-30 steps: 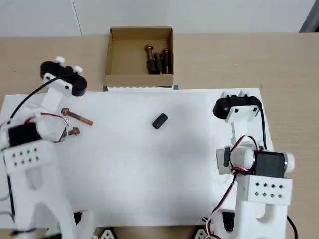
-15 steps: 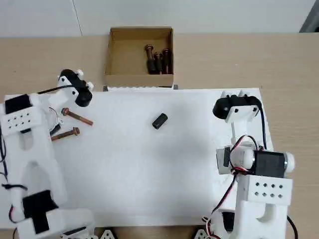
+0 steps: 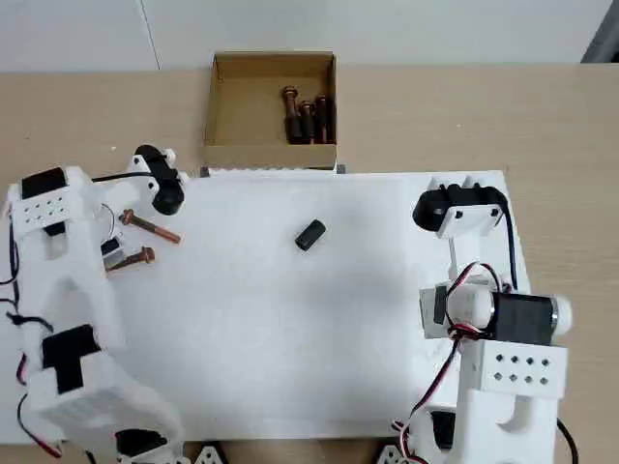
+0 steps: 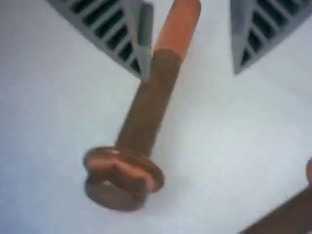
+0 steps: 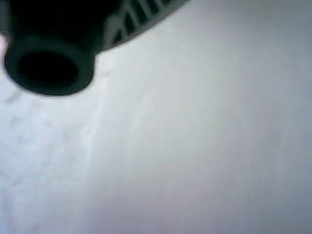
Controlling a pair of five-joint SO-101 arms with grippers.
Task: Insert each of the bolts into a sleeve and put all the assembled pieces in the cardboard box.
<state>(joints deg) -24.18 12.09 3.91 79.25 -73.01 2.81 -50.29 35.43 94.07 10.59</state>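
Box [image 3: 242,121] held three assembled pieces [image 3: 307,114] side by side at right wall. Left gripper [image 4: 190,70] wide, straddling bolt [image 4: 146,107]. Right gripper [image 3: 458,207] clamped on sleeve [image 5: 48,66].

1. A light wooden table [image 3: 484,106] spans the high view from edge to edge.
2. A white sheet [image 3: 290,329] covers most of the table's near part.
3. Beyond the far table edge lies a pale grey surface [image 3: 387,29], crossed by a thin slanted seam [image 3: 150,34].
4. A dark shape [image 3: 605,34] sits in the far corner.
5. The light is even, and shadows are soft.
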